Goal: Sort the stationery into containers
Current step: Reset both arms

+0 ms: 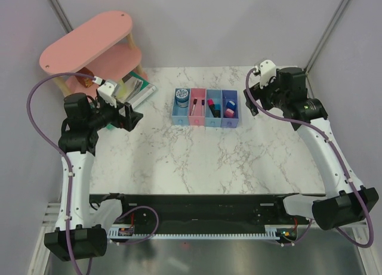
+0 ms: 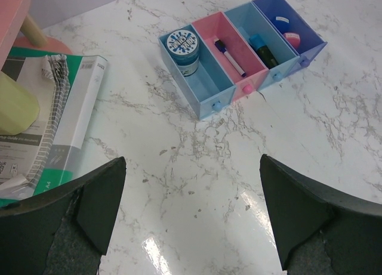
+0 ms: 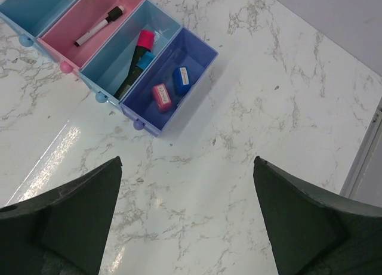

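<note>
The four joined bins (image 1: 206,124) stand at the table's back centre. The teal-blue pot (image 1: 182,96) sits in the light blue bin. The thin black pen (image 3: 98,25) lies in the pink bin. Two markers, one with a pink cap (image 3: 145,39) and one with a blue cap (image 3: 144,60), lie in the blue bin. The pink eraser (image 3: 162,97) and the blue eraser (image 3: 181,80) lie in the violet-blue bin. My left gripper (image 1: 132,117) is open and empty, left of the bins. My right gripper (image 1: 249,99) is open and empty, just right of them.
A pink oval tiered shelf (image 1: 89,39) stands at the back left, with a small orange object (image 1: 86,81) under it. A green and white pack with crumpled paper on it lies beside the shelf, near my left gripper. Grey walls close the back and sides.
</note>
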